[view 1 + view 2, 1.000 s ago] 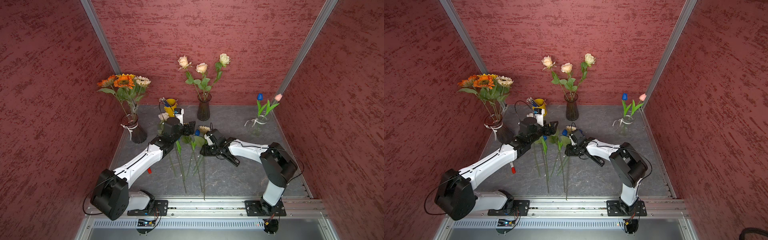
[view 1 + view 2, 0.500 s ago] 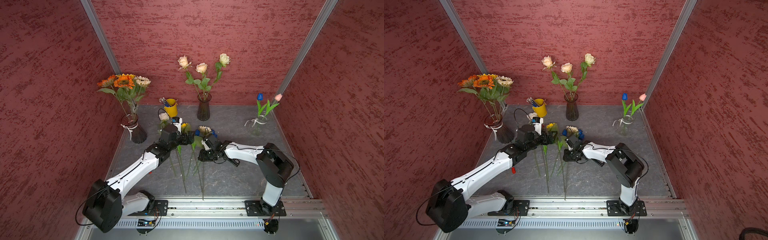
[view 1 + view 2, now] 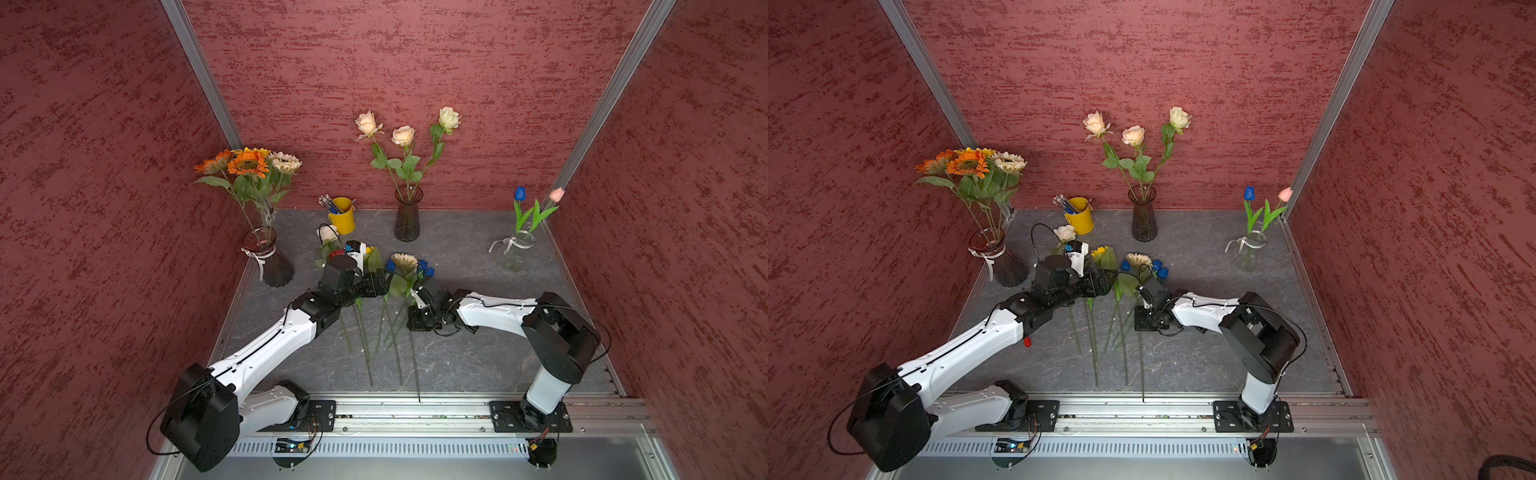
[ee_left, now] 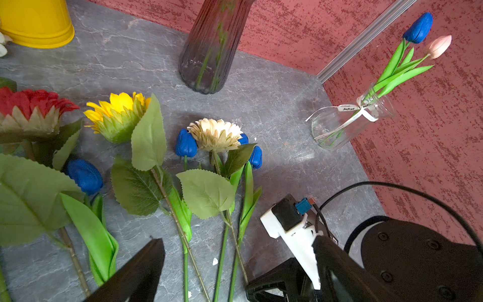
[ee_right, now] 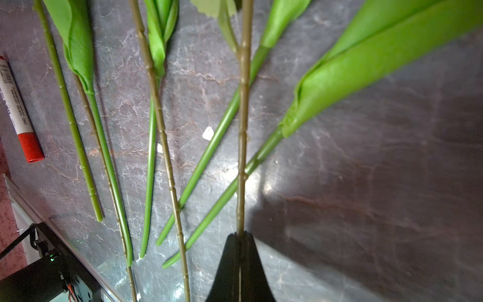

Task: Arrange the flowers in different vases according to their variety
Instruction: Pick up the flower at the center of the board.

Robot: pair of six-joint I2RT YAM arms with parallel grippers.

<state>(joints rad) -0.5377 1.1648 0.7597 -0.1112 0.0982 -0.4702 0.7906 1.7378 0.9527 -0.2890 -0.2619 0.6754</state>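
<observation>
Sunflowers (image 3: 248, 163) in ribboned dark vase (image 3: 268, 262), left. Three roses (image 3: 403, 135) in plain dark vase (image 3: 406, 222), back centre. Blue tulip (image 3: 520, 193), pink tulip (image 3: 557, 194) in clear ribboned vase (image 3: 514, 251), right. Flat mid-floor, heads rearward: white rose (image 3: 328, 232), red sunflower (image 4: 31, 104), yellow sunflower (image 4: 117, 115), cream sunflower (image 3: 404, 262), loose blue tulips (image 4: 186, 143).

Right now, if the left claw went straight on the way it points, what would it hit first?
Probably the cream-petalled artificial sunflower lying on the grey table: its broad green leaf lies ahead of the left gripper's open fingers, though depth is unclear.
</observation>
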